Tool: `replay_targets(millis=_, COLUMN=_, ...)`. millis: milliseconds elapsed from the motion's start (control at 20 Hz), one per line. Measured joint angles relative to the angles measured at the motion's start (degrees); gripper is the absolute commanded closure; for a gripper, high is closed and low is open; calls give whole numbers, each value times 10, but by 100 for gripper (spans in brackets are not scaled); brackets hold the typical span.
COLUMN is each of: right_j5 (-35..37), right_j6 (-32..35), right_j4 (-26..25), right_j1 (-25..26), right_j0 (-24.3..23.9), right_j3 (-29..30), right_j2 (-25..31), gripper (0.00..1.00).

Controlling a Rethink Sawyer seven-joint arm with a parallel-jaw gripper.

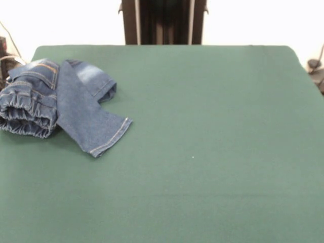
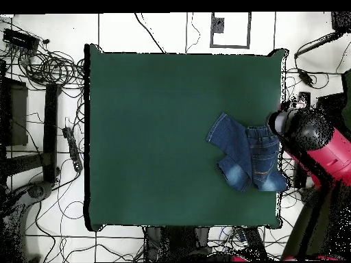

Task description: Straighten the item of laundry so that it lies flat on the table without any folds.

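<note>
The item of laundry [image 1: 61,98] is a pair of blue jeans lying bunched at the far left of the table [image 1: 202,162]. Its gathered waistband is rolled up at the left edge. One leg lies across the other, and its hem points toward the table's middle. From overhead the jeans [image 2: 247,154] lie against the right edge of the table [image 2: 158,137]. The red arm's black end with the gripper [image 2: 284,122] hovers just beyond that edge, beside the waistband. The gripper's state is hidden from above, and nothing is visibly gripped.
The red arm [image 2: 329,154] stretches along the table's right side in the overhead view. Tangled cables [image 2: 48,68] and dark stands [image 2: 48,130] cover the floor on the left. Some dark gear [image 1: 316,71] sits past the table's far right corner.
</note>
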Motion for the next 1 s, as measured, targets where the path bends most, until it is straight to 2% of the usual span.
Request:
replay_targets(millis=700, right_j5=-11, right_j6=0, right_j4=8, right_j1=39, right_j0=21, right_j3=0, right_j2=0, gripper=0)
replay_targets(millis=1000, right_j5=-20, right_j6=0, right_j4=31, right_j1=57, right_j0=39, right_j3=0, right_j2=-1, gripper=0)
